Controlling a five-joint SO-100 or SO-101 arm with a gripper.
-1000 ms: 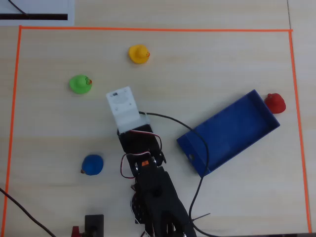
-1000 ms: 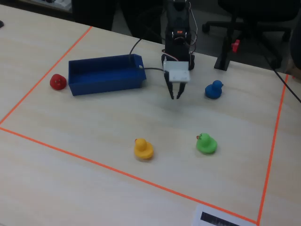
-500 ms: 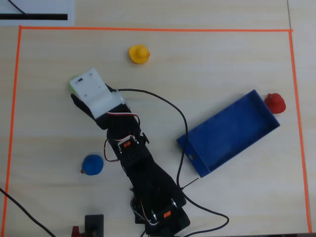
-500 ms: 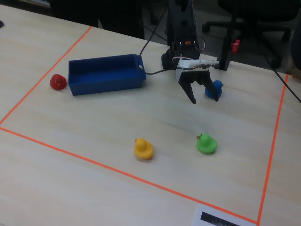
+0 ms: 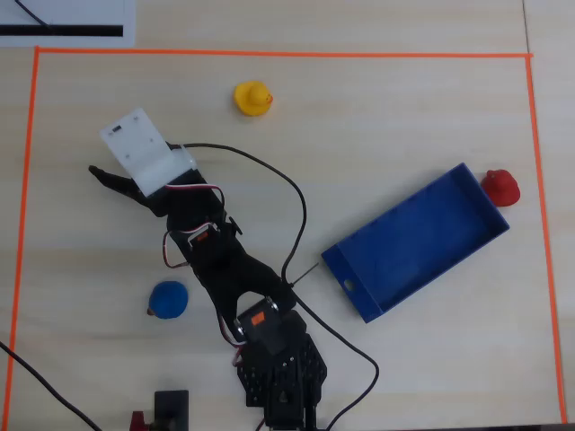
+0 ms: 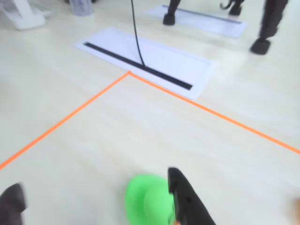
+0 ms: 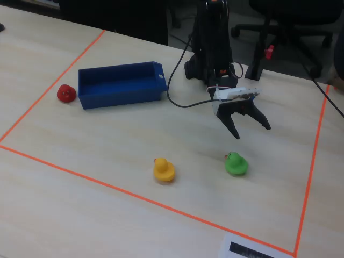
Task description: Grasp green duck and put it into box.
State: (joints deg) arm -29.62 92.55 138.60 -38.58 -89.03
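My gripper (image 7: 250, 129) hangs wide open just above the green duck (image 7: 236, 164), not touching it.

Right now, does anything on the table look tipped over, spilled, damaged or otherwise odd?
Nothing stands out. The green duck, yellow duck and red duck sit upright, the box lies flat and empty, and the gripper hangs open above the green duck.
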